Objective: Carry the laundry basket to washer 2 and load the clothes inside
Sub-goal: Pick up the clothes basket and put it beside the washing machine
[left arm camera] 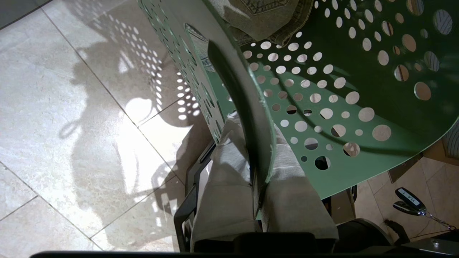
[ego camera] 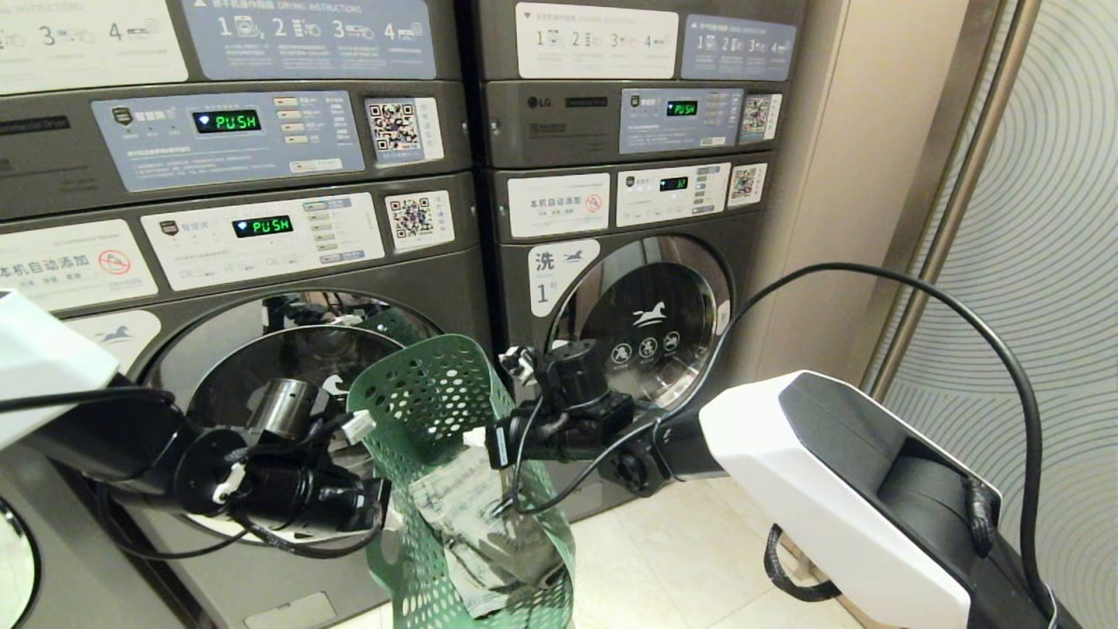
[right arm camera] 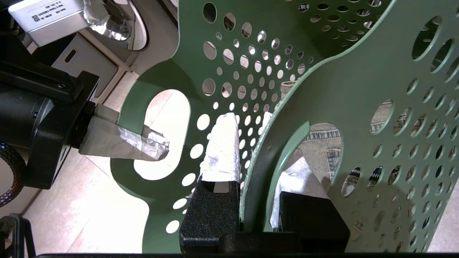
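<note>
Laundry basket hangs tilted between my two arms, off the tiled floor, before the washer left of the machine labelled "1". Left hand clenched on one side wall, right hand clenched on the opposite wall by its cut-out. Denim clothes lie inside.

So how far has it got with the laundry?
Carried so far: both grippers are shut on the laundry basket, left gripper and right gripper each pinching a side wall, in front of the left-hand washer. In hand: the basket is held tilted. Left: the clothes are not yet loaded, and that washer's door looks shut.
</note>
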Available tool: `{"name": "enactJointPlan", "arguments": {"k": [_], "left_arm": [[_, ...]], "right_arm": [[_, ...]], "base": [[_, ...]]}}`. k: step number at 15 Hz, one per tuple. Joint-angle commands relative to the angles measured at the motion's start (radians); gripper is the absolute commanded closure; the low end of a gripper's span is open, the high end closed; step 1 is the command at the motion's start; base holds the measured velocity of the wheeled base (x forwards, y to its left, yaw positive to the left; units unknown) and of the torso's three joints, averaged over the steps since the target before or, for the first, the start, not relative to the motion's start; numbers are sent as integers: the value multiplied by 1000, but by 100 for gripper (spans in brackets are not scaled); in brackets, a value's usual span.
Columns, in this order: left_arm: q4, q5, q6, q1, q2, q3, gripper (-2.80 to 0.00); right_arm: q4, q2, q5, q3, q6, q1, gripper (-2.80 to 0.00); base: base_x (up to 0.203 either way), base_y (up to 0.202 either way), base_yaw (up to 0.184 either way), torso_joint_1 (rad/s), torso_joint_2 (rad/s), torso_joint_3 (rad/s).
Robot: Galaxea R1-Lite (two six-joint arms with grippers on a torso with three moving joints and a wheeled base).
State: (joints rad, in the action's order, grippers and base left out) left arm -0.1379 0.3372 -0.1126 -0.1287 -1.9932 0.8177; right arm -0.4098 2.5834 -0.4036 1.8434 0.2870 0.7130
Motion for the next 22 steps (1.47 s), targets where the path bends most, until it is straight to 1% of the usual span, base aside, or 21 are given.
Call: {"name": "enactJointPlan", "arguments": {"k": [1,3,5,11,14,16,18,22], "left_arm": [[0,2,-1,0,-3,0,0],[-2,2,-1,0,-6,0,0],[-2,2,-1,0,-11,0,0],[-2,2,-1,0,-15,4,0],[-2,0,0,0,-15,7,0],[-2,2,2,-3,-14,7,0],[-2,2,12,-11,-13,12,0],[0,2,33,-17,-15,29,0]], "right_arm": [[-3,2,-3,0,1,0,0],[-3,4,-3,1,1,0,0],[-3,11,2,4,1,0,0],[-3,14,3,7,1,0,0],[-4,14,29,6,1,0,0],[-3,12,48,-1,1,0,0],[-2,13,115,-4,0,-1,0],[0,-10,120,-44,-3,-13,0]], "base": [[0,0,0,0,0,0],[0,0,0,0,0,0],[5,-3,94,4,4,0],[3,-7,173,6,1,3],[0,-7,145,1,6,-1],[0,-1,36,1,1,1],[0,0,0,0,0,0],[0,0,0,0,0,0]]}}
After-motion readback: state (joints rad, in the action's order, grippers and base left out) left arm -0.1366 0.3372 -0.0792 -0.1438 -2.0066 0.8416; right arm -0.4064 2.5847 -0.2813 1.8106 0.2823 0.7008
